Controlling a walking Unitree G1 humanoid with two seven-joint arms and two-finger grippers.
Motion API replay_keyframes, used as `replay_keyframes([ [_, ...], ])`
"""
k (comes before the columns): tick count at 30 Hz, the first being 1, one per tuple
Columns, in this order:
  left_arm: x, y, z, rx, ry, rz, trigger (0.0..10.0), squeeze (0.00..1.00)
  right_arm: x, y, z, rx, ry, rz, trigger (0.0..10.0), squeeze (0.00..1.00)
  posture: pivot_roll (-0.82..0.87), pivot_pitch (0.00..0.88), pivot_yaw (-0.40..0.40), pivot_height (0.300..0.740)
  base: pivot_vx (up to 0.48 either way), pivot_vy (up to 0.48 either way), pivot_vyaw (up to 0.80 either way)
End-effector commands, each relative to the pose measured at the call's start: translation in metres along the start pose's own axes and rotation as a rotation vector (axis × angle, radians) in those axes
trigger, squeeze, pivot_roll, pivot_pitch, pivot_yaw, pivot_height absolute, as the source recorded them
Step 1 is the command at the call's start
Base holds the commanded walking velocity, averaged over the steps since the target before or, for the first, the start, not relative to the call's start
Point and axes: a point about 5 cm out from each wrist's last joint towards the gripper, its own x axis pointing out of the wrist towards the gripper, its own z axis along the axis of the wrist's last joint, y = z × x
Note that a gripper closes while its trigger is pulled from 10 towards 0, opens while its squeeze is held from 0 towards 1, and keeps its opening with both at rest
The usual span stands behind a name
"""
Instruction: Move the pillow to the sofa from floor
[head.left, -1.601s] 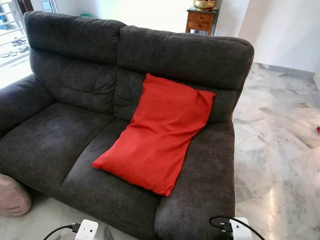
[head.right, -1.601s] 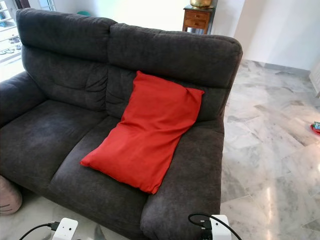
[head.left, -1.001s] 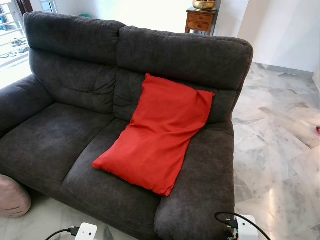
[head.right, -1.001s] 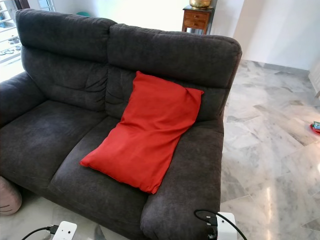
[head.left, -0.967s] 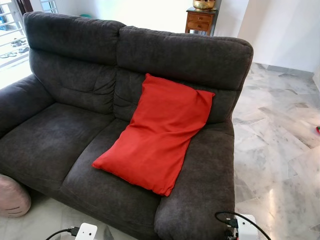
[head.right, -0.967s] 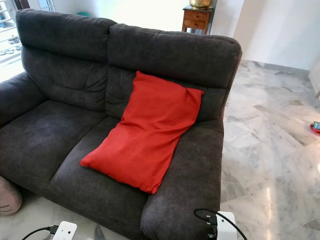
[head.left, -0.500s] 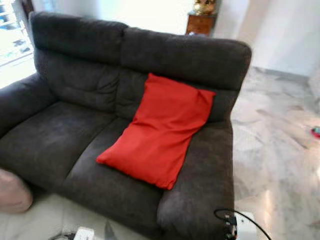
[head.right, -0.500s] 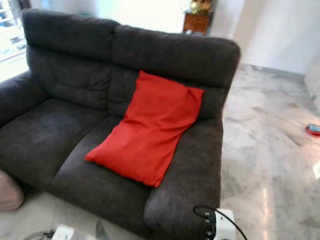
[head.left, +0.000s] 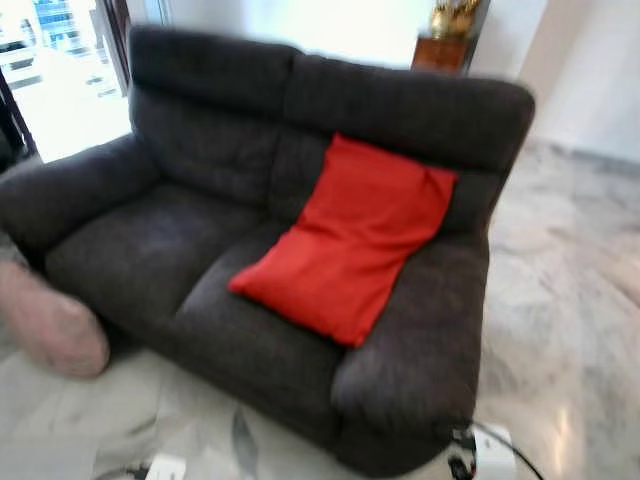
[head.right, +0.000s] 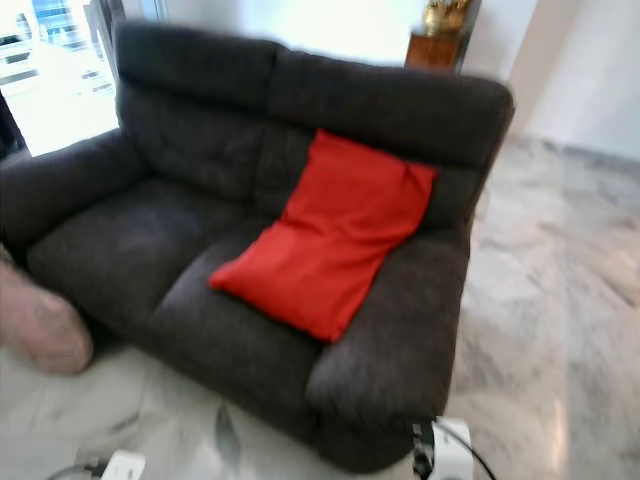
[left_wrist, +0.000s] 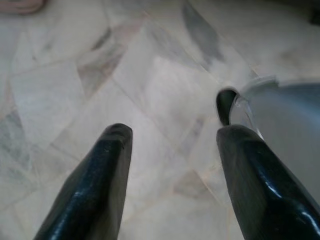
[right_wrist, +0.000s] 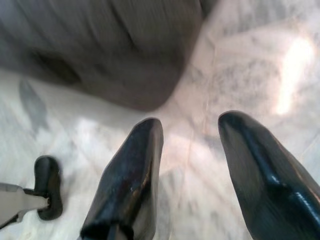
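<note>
Red pillow (head.left: 350, 238) lies on the dark grey sofa (head.left: 190, 250), on its right seat, upper end leaning against the backrest. Left claw (left_wrist: 170, 145) and right claw (right_wrist: 192, 150) hang over the marble floor (head.left: 560, 300) before the sofa, fingers apart, holding nothing. No legible writing; views blurred.

**What I cannot make out**

Both my eye views are smeared with motion blur. The pink thing (head.left: 55, 328) on the floor by the sofa's (head.left: 200, 240) front left corner is too soft to identify. The cabinet (head.left: 440, 52) behind the sofa's back edge is half hidden, and the gold object (head.left: 452, 18) on it is cut off. My wrist views lose the sofa base (right_wrist: 125, 55) to blur.
</note>
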Motion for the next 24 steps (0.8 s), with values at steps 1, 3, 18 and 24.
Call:
replay_keyframes([
  [1, 0.000, 0.004, 0.000, 0.015, 0.004, 0.007, 10.0, 0.00, 0.000, 0.001, 0.001, 0.010, -0.003, 0.001, 10.0, 0.00, 0.02, 0.001, -0.046, 0.740, -0.266, 0.000, 0.00],
  [3, 0.000, 0.004, 0.000, 0.015, 0.004, 0.007, 10.0, 0.00, 0.000, 0.001, 0.001, 0.010, -0.003, 0.001, 10.0, 0.00, 0.02, 0.001, -0.046, 0.740, -0.266, 0.000, 0.00],
  [18, 0.003, -0.004, 0.009, 0.064, 0.005, -0.046, 10.0, 0.00, -0.012, -0.011, -0.040, 0.030, 0.152, -0.081, 10.0, 0.00, -0.04, 0.000, 0.022, 0.740, -0.018, 0.000, 0.00],
  [24, 0.009, -0.004, 0.061, 0.052, -0.190, -0.032, 10.0, 0.00, -0.012, -0.003, -0.043, 0.049, 0.153, -0.070, 10.0, 0.00, -0.04, 0.000, 0.011, 0.740, 0.000, 0.000, 0.00],
])
